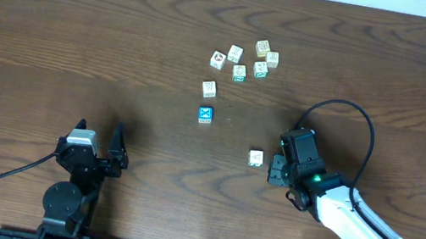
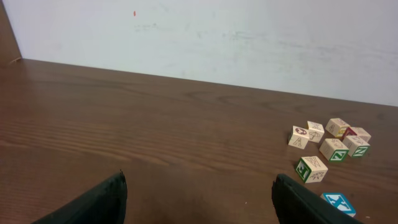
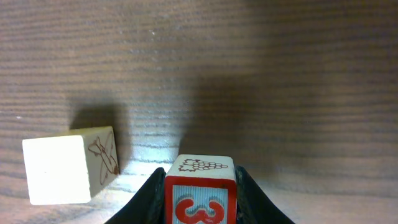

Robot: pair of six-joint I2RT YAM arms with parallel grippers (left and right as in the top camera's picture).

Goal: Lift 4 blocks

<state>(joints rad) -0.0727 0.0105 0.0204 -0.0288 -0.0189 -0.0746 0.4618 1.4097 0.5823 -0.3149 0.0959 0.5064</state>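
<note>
The right end effector (image 3: 199, 198) has its fingers (image 3: 151, 194) pressed against both sides of the red-faced block (image 3: 200, 202), which shows a red 3 on its near face and a grape drawing on top. Whether the block is clear of the bench (image 3: 280, 74) cannot be told. Near the end effector, on the left in its wrist view, a white-faced block with a red mark (image 3: 65, 168) sits on the wood, apart from the fingers. The left end effector (image 2: 199, 208) is spread wide with nothing between its fingers. The blue-faced block (image 2: 339, 203) lies ahead and to its right, and a cluster of cubes (image 2: 333, 142) lies beyond that.
</note>
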